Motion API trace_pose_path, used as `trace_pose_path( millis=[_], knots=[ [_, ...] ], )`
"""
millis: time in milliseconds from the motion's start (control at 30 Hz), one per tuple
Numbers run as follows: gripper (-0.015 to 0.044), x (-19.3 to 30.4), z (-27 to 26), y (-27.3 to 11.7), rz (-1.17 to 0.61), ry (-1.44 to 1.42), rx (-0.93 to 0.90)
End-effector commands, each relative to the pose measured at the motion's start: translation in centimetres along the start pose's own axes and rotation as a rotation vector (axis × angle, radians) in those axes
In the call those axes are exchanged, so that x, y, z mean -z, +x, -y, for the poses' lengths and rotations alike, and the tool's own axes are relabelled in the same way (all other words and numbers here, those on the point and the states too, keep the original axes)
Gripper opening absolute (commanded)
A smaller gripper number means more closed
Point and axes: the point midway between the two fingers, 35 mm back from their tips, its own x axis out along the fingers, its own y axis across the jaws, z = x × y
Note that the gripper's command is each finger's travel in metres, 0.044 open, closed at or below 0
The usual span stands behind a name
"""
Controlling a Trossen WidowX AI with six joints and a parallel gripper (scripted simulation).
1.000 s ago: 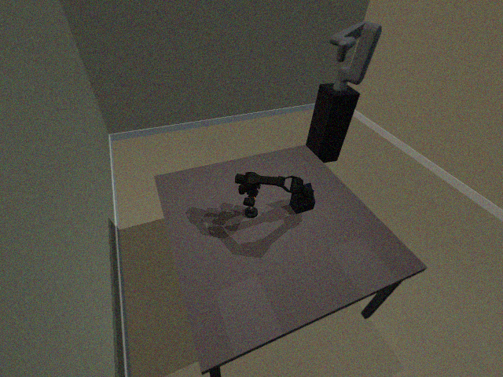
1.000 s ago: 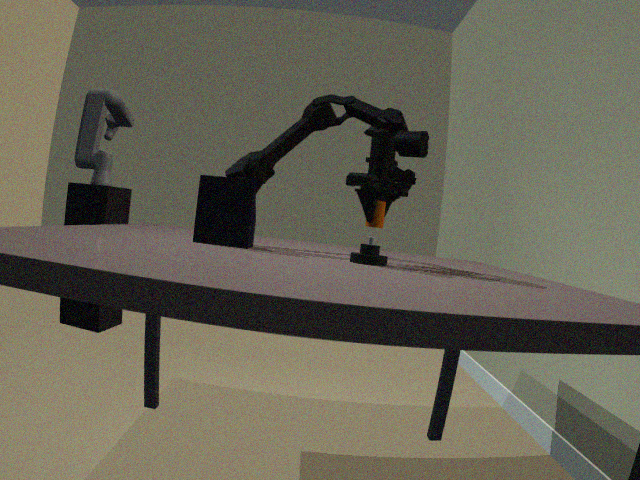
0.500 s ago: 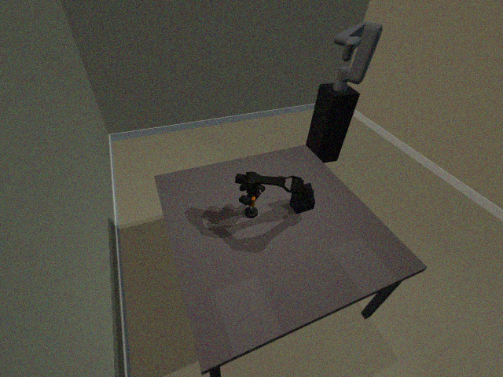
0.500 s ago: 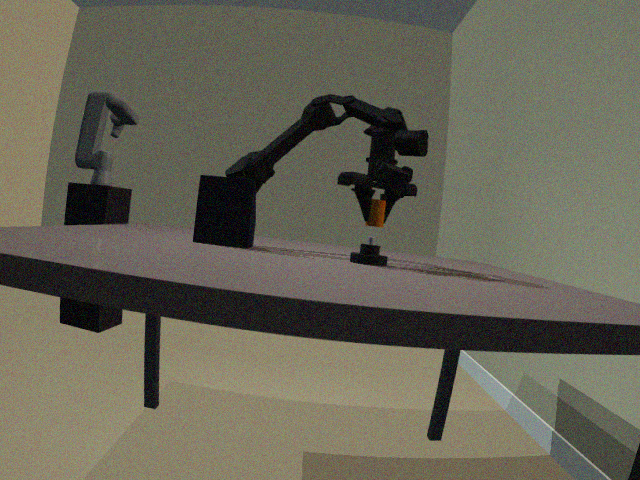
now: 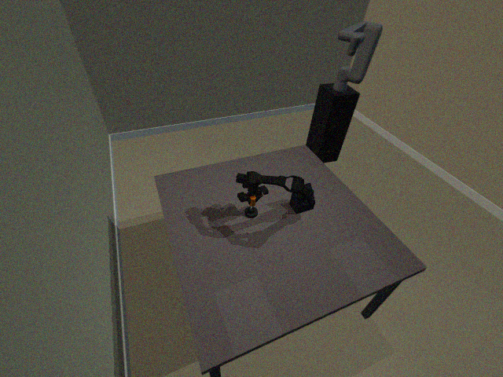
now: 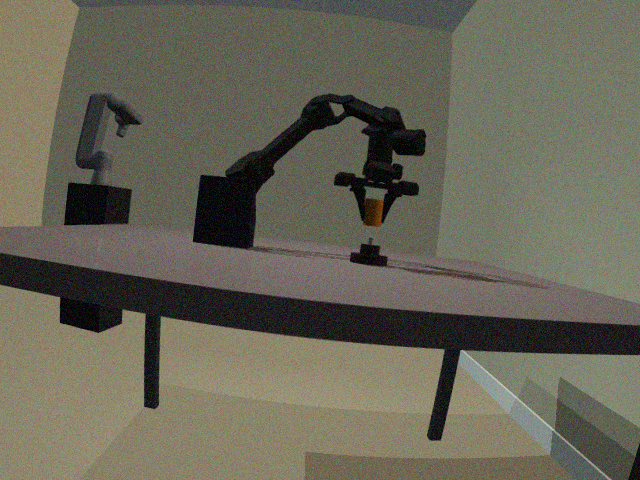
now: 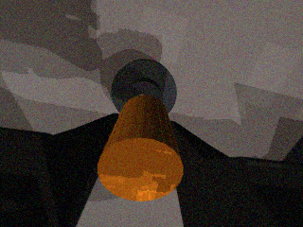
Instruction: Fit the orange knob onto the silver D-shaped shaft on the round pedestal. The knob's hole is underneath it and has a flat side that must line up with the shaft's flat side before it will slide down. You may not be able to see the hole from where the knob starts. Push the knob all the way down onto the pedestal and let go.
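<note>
The claw (image 5: 252,200) (image 6: 373,210) (image 7: 144,122) pinches the orange knob (image 5: 252,201) (image 6: 373,212) (image 7: 140,167) between its fingers, upright or close to it. The peg (image 6: 370,240) stands just below, apart from the knob's underside, on the round stand (image 5: 251,212) (image 6: 368,259) (image 7: 124,90). That stand sits inward from the far edge of the counter (image 5: 284,259) (image 6: 232,273) in the top view. The coming move looks to be straight down, once the flats match; the hole faces away, so that match is hard to judge.
</note>
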Motion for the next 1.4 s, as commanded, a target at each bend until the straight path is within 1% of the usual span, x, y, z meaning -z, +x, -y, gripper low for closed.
trace_pose_path(
  millis=[0,633,800,1033,1367],
  knots=[
    [0.0,-0.2,0.2,-0.1,0.004,0.077,-0.001],
    [0.0,-0.2,-0.2,-0.1,0.003,0.576,-0.002],
    [0.0,-0.1,-0.4,0.3,0.003,0.581,-0.002],
    [0.0,-0.1,-0.5,2.5,0.002,0.581,-0.002],
    [0.0,-0.1,-0.5,1.9,0.002,0.571,-0.002]
  ],
)
